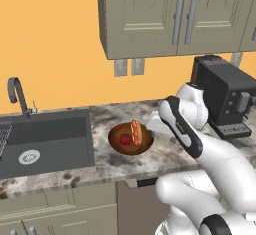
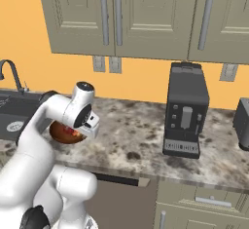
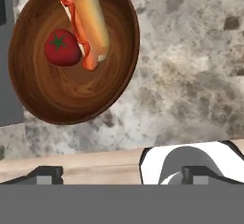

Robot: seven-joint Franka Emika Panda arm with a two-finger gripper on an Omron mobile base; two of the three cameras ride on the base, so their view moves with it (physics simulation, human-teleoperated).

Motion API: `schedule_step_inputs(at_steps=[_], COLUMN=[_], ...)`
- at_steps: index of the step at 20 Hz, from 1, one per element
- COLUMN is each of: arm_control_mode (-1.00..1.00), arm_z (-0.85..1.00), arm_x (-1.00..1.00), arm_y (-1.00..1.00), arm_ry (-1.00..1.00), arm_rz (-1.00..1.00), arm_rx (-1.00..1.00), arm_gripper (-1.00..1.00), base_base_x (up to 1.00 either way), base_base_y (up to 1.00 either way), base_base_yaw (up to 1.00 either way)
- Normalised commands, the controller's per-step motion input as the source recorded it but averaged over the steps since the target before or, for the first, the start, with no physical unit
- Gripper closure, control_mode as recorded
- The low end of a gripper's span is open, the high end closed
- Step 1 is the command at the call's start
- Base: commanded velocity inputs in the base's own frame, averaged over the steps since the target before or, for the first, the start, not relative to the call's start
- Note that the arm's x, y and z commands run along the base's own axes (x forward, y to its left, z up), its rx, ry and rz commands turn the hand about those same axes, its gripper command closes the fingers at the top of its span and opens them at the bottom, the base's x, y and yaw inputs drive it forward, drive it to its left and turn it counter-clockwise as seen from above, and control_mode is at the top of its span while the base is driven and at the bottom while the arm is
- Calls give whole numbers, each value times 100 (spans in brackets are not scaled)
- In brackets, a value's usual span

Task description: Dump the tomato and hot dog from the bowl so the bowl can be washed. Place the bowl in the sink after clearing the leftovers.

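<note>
On the marbled countertop (image 1: 165, 154) in the left base view, the bowl (image 1: 131, 139) sits just beside the right rim of the sink (image 1: 45, 139), nearer the front edge than the backsplash, with the tomato (image 1: 125, 139) at its left side and the hot dog (image 1: 135, 132) lying along its right side. The white arm bends over the counter to the right of the bowl, its hand reaching toward the bowl's right rim, and a black coffee machine (image 1: 225, 96) stands at the back right. From the right base view, the arm's wrist covers only part of the bowl (image 2: 62, 133), so much of it shows with the food inside, at the left end of the countertop (image 2: 136, 135), next to the sink (image 2: 14, 113) with its curved faucet (image 2: 10, 74); the coffee machine (image 2: 186, 111) stands well apart to the right, toward the back wall. Looking along the hand, the bowl (image 3: 57, 99) lies on the counter with the tomato (image 3: 62, 47) touching the side of the hot dog (image 3: 88, 20), both inside the bowl. The gripper (image 3: 121, 175) has its 2 fingertips (image 3: 45, 174) spread wide apart at the bottom, released and grasping nothing, hovering above the counter's front edge short of the bowl.
</note>
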Motion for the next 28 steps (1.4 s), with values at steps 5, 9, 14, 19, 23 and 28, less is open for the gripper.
schedule_step_inputs(at_steps=[5,9,14,19,23,28], arm_control_mode=[-100,-100,-100,-100,-100,-100], arm_z=[-36,-53,-38,-34,-33,-31], arm_x=[32,11,15,21,23,31], arm_y=[3,22,31,26,9,2], arm_ry=[10,12,1,0,-2,-3], arm_rz=[0,0,0,0,0,0], arm_rx=[0,-2,-3,-2,0,0], arm_gripper=[-100,-100,-100,-100,-100,-100], base_base_x=[0,0,0,0,0,0], base_base_y=[0,0,0,0,0,0], base_base_yaw=[0,0,0,0,0,0])
